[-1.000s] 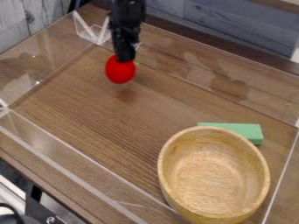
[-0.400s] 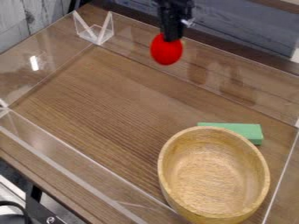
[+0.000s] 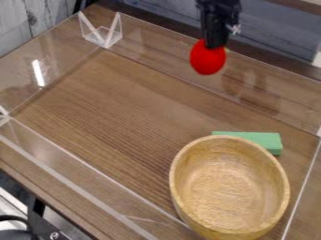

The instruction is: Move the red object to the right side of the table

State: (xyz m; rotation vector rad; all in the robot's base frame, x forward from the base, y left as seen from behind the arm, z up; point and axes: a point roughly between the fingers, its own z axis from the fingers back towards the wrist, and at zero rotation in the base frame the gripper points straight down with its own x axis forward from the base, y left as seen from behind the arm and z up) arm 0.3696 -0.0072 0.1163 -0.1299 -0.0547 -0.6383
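The red object (image 3: 208, 58), a small rounded bright-red toy, hangs above the far side of the table (image 3: 113, 112), right of centre. My gripper (image 3: 215, 43) points straight down from the top edge of the view and is shut on the red object's top. The toy is lifted off the wood, with its faint reflection on the dark tabletop below. Its leafy top is hidden between the fingers.
A round light wooden bowl (image 3: 231, 187) sits at the near right. A flat green block (image 3: 251, 142) lies just behind it. Low clear acrylic walls (image 3: 51, 56) edge the table, with a clear bracket (image 3: 100, 31) at the far left corner.
The gripper has carried the red object to the right along the far side of the table and slightly higher. Bowl and green block have not moved.
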